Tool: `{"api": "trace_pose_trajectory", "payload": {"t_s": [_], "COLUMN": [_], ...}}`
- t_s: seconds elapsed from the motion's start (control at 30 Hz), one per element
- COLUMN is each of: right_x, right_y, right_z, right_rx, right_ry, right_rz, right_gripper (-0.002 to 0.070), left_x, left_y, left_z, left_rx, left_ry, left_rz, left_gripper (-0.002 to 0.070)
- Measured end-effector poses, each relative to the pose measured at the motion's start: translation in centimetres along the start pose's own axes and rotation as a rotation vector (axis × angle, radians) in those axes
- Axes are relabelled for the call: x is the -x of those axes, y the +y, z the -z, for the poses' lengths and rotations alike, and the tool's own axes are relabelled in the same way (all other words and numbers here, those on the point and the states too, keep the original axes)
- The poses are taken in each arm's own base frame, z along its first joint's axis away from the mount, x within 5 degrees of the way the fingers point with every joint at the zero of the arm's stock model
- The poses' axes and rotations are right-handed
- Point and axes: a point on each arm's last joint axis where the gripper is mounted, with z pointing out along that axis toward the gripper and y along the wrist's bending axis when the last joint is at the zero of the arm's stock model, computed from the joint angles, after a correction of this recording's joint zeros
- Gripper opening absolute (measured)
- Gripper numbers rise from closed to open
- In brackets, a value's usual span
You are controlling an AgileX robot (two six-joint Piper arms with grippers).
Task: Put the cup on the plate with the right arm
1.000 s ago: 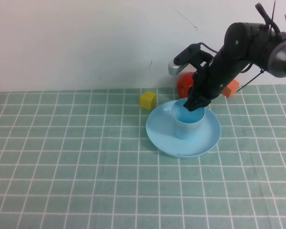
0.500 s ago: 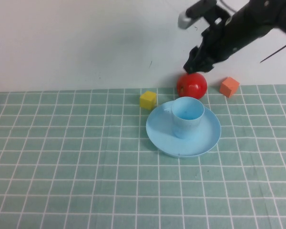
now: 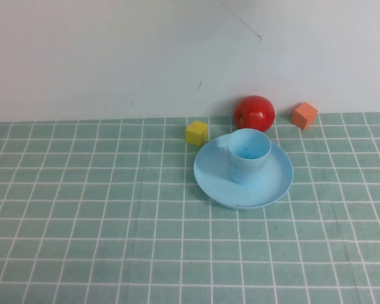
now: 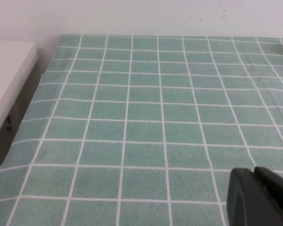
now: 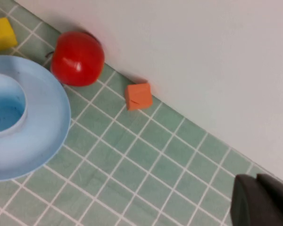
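Observation:
The light blue cup (image 3: 248,155) stands upright in the middle of the light blue plate (image 3: 275,185), with nothing touching it. Neither arm shows in the high view. In the right wrist view the cup (image 5: 2,110) and plate (image 5: 56,117) lie far from my right gripper (image 5: 255,178), which is shut and empty, raised above the table near the wall. My left gripper (image 4: 253,170) is shut and empty over bare green checked cloth, away from the plate.
A red ball-like fruit (image 3: 254,113), a yellow cube (image 3: 196,133) and an orange cube (image 3: 304,114) sit behind the plate by the white wall. A white surface (image 4: 9,70) borders the table's edge in the left wrist view.
My right arm let go of the cup, rose up and back, and left the high view. The cup stays on the plate.

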Motion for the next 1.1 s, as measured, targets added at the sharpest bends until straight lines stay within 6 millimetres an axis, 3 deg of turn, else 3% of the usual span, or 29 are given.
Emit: {"api": "trace_pose_trajectory", "payload": {"t_s": [0.1, 0.27, 0.5, 0.83, 0.93, 1.1], "right_x": [-1.8, -4.9, -12.2, -21.9, -23.9, -25.4], "right_y": [0.1, 2.7, 7.9, 16.0, 17.9, 19.5], "right_z": [2.0, 3.3, 2.7, 4.5, 5.4, 6.2], "right_rx": [-0.018, -0.023, -0.051, -0.014, -0.022, -0.023], "right_ry": [-0.008, -0.062, -0.152, -0.244, -0.317, -0.384], "right_rz": [-0.037, -0.081, -0.132, -0.161, -0.185, -0.152], "right_gripper": [0.0, -0.0001, -0.0002, -0.0003, -0.0003, -0.0003], "left_x": [0.0, 0.0, 0.0, 0.0, 0.0, 0.0], "left_y": [0.0, 0.0, 0.0, 0.0, 0.0, 0.0], "left_z": [0.0, 0.0, 0.0, 0.0, 0.0, 0.0], "left_rx": [0.0, 0.0, 0.0, 0.0, 0.0, 0.0], "left_ry": [0.0, 0.0, 0.0, 0.0, 0.0, 0.0], "left_rz": [0.0, 0.0, 0.0, 0.0, 0.0, 0.0], "left_gripper": [-0.0003, -0.0003, -0.0003, -0.0003, -0.0003, -0.0003]}}
